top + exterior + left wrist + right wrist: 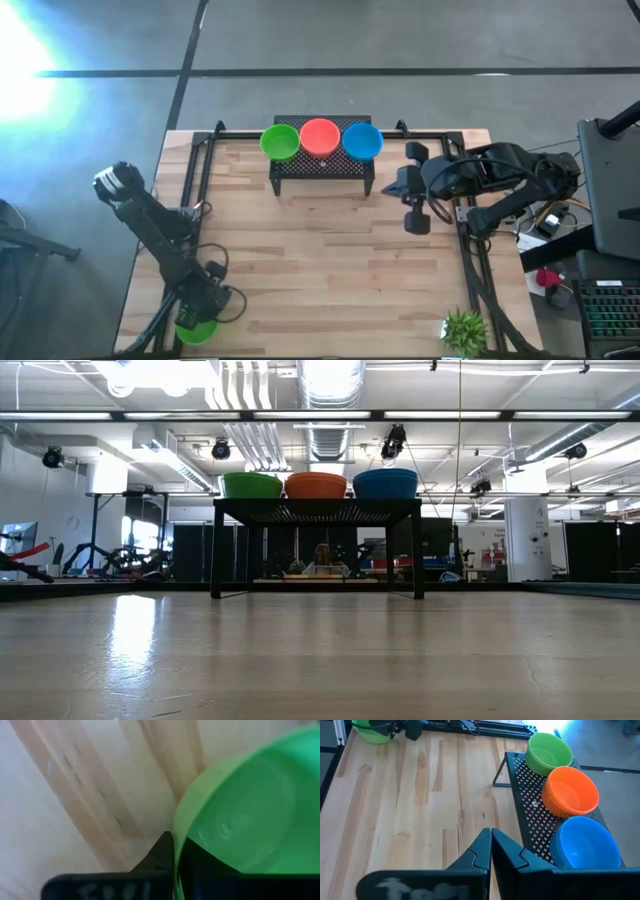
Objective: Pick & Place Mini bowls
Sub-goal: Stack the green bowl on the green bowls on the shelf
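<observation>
Three mini bowls stand in a row on a black perforated stand (320, 170) at the table's far middle: green (280, 141), orange-red (320, 136) and blue (362, 141). The low view shows the same green (251, 485), orange-red (316, 485) and blue (385, 483) bowls. Another green mini bowl (196, 331) is at the table's near left corner, under my left gripper (207, 318), which is shut on it. My right gripper (414, 187) hovers right of the stand, shut (491, 840) and touching nothing. My left gripper (175, 851) holds the green bowl by its rim (176, 827), one finger outside (157, 852) and one inside the bowl (200, 862). The fingers come down from above. Whether the bowl's base rests on the table, I cannot tell.
A black frame (205, 160) runs along the table's left, far and right edges. A small potted plant (465, 328) stands at the near right corner. Bare wood (330, 270) lies between the stand and the near edge. A person (322, 560) sits far behind the table.
</observation>
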Motion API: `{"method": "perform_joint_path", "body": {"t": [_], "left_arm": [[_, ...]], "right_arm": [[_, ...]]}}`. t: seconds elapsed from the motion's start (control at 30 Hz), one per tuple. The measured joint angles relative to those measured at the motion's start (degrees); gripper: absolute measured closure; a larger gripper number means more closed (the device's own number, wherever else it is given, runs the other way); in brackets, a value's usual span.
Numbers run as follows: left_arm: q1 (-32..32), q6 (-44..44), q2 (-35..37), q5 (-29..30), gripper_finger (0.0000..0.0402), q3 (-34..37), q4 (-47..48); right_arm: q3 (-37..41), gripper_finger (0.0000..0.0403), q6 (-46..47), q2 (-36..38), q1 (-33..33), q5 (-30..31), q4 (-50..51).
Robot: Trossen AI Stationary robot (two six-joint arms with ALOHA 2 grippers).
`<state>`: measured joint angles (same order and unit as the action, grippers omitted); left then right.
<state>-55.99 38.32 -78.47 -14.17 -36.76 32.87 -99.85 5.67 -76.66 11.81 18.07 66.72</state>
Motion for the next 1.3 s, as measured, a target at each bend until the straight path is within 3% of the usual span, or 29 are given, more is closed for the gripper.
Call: {"method": "perform_joint_path", "body": {"t": [0.3,0.5,0.67,0.9,1.3], "left_arm": [[0.2,0.9,2.3,0.7,0.0400,-0.2,-0.9],[1.6,2.7,7.9,5.7,0.0401,-3.6,0.5],[5.4,4.7,12.4,10.2,0.0401,-7.9,6.9],[15.4,1.5,17.2,10.9,0.0401,-14.0,15.2],[40.4,-11.6,18.7,10.6,0.0401,-25.5,22.8]], "right_arm": [[0.0,0.0394,0.1,0.2,0.0,0.0,0.0],[0.0,0.0394,-0.1,0.2,0.0,0.0,0.0],[0.0,0.0394,-0.1,0.1,0.0,0.0,0.0],[0.0,0.0394,-0.2,0.1,0.0,0.0,0.0],[0.0,0.0394,-0.3,0.1,0.0,0.0,0.0]]}}
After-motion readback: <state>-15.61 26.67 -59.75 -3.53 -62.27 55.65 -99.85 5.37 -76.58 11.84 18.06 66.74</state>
